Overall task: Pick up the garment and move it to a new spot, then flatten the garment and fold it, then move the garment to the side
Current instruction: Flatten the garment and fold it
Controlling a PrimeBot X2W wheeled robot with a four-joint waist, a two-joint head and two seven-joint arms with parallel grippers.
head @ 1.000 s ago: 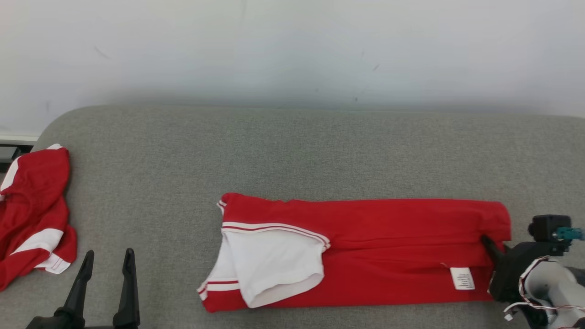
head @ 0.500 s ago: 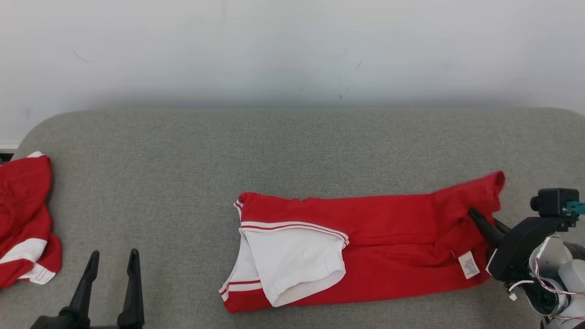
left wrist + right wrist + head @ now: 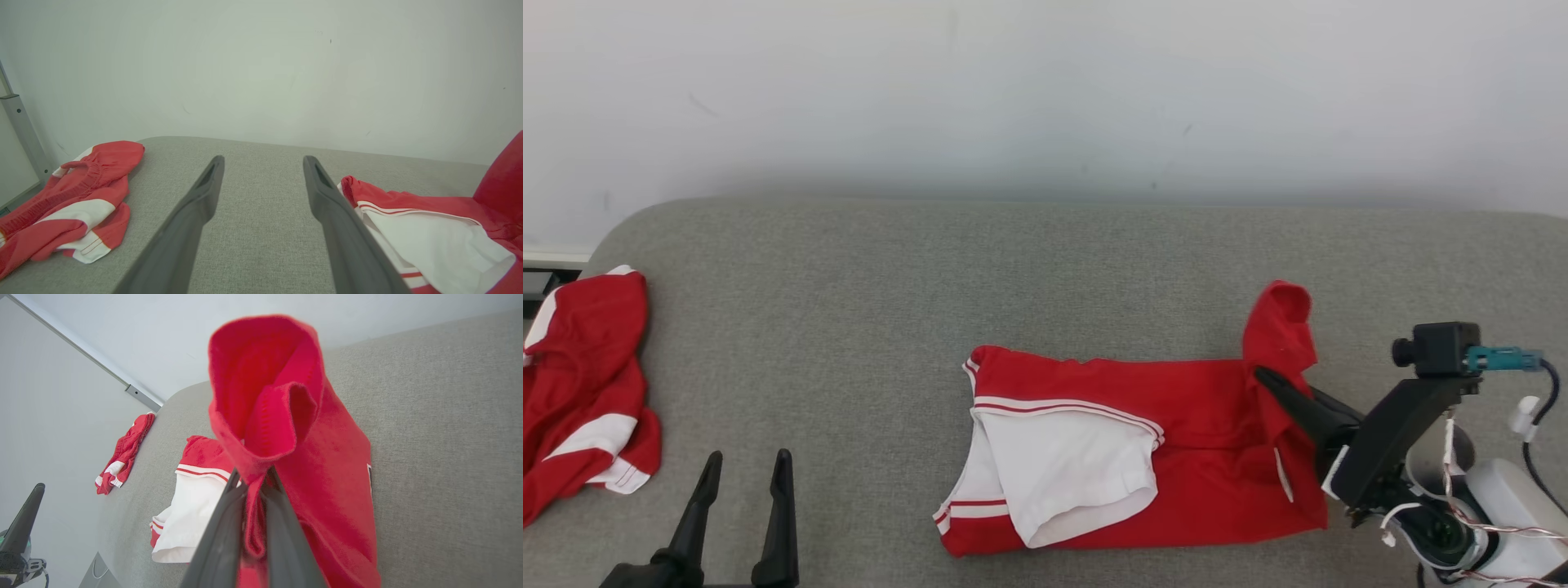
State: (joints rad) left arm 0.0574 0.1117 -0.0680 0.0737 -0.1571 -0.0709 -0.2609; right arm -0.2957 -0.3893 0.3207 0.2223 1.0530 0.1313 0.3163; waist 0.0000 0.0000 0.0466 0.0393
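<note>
The garment [image 3: 1176, 441] is a red shirt with a white sleeve and striped trim, lying folded lengthwise on the grey cushion [image 3: 1013, 278]. My right gripper [image 3: 1262, 377] is shut on its right end, which stands lifted and curled above the rest. In the right wrist view the red cloth [image 3: 278, 416] is pinched between the two dark fingers [image 3: 220, 539] and flops over their tips. My left gripper [image 3: 745, 469] hovers open at the lower left, well clear of the shirt. The left wrist view shows its fingers [image 3: 192, 216] spread wide over bare cushion, with the garment [image 3: 429, 228] to their right.
A second red and white garment [image 3: 584, 392] lies crumpled at the cushion's left end. A white wall [image 3: 1045, 90] runs behind the cushion. A metal post [image 3: 20, 126] stands at the left in the left wrist view.
My right gripper has lifted the shirt's right end and carried it leftward, so that end now stands up folded over. The head camera has shifted a little. The left gripper stays open.
</note>
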